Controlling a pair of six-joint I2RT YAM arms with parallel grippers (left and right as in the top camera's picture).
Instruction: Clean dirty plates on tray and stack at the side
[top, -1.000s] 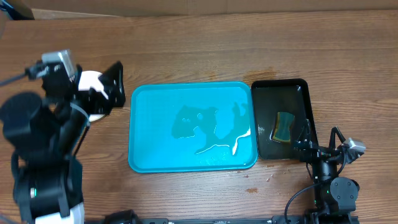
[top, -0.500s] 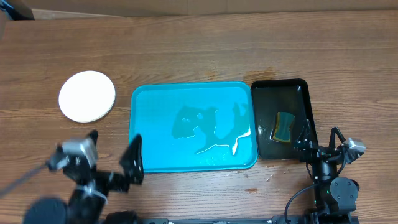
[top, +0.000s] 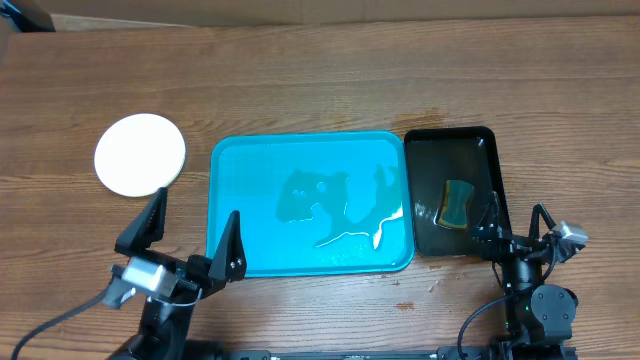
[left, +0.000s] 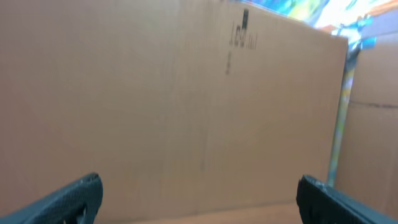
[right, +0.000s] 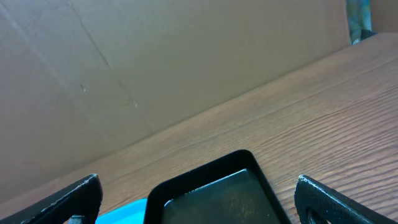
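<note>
A white round plate (top: 140, 154) lies on the wooden table left of the turquoise tray (top: 235, 170); whether others are stacked beneath it cannot be told. The tray holds only a wet puddle, no plates. My left gripper (top: 185, 235) is open and empty near the table's front edge, below the plate and by the tray's front left corner; its wrist view shows only a cardboard wall between the fingers (left: 199, 199). My right gripper (top: 515, 228) is open and empty at the front right, just before the black tray; its fingers (right: 199, 199) frame that tray's far corner.
A smaller black tray (top: 480, 145) with water and a yellow-green sponge (top: 456, 202) sits right of the turquoise tray; it also shows in the right wrist view (right: 211, 186). A cardboard wall (right: 155, 68) stands behind the table.
My left arm has drawn back from over the plate to the table's front edge, leaving the plate uncovered at the left. The right arm has not moved.
</note>
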